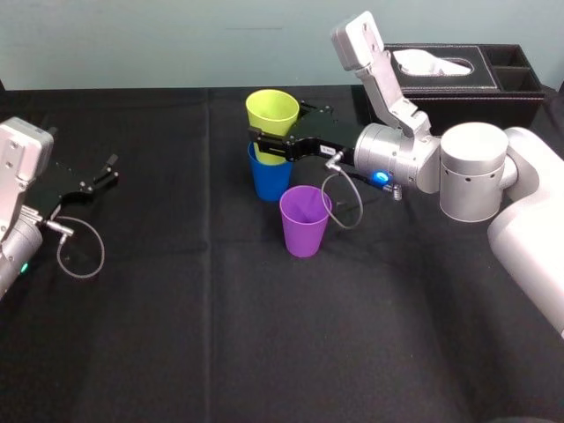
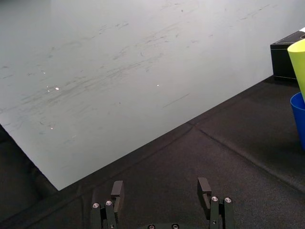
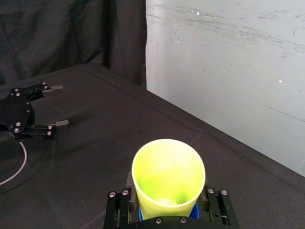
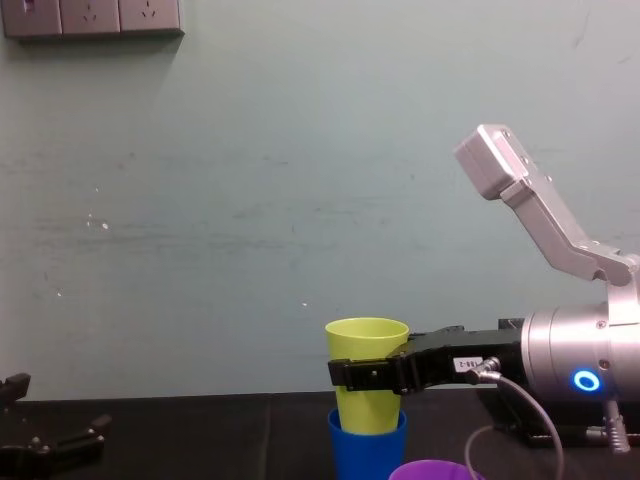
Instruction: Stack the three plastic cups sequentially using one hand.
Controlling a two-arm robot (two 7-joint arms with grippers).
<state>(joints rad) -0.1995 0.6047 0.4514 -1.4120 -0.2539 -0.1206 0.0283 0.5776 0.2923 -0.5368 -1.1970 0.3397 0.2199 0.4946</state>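
Seen from the room: the right gripper (image 1: 278,137), black, with a white label and mounted on a silver arm with a lit blue ring, reaches across the black tabletop (image 1: 220,335) toward the robot's left. Its fingers (image 4: 345,375) are closed on the yellow-green cup (image 1: 271,113), one on each side of the wall at about mid-height, so that the cup's rim stands above the fingers and its base hangs below them. The cup is upright, mouth up.

Directly beneath the fingers stands the blue cup (image 1: 269,181), upright on the tabletop. The lower part of the yellow-green cup is inside the blue cup's mouth, and much of its wall shows above the blue rim. In the right wrist view the right gripper (image 3: 167,210) frames the yellow-green cup (image 3: 167,176), with slivers of the blue cup (image 3: 193,211) showing on either side of it, just below the fingers.

The purple cup (image 1: 305,220) stands upright and alone, lower than the fingers and on their robot-facing side, just beside the blue cup. A grey cable loops down from the gripper next to its rim.

The left gripper (image 1: 113,170) lies low over the tabletop on the robot's left, fingers (image 2: 116,190) spread with nothing between them, well apart from all three cups.

A black tissue box (image 1: 458,84) sits at the far edge of the tabletop, behind the right arm and well away from its fingers
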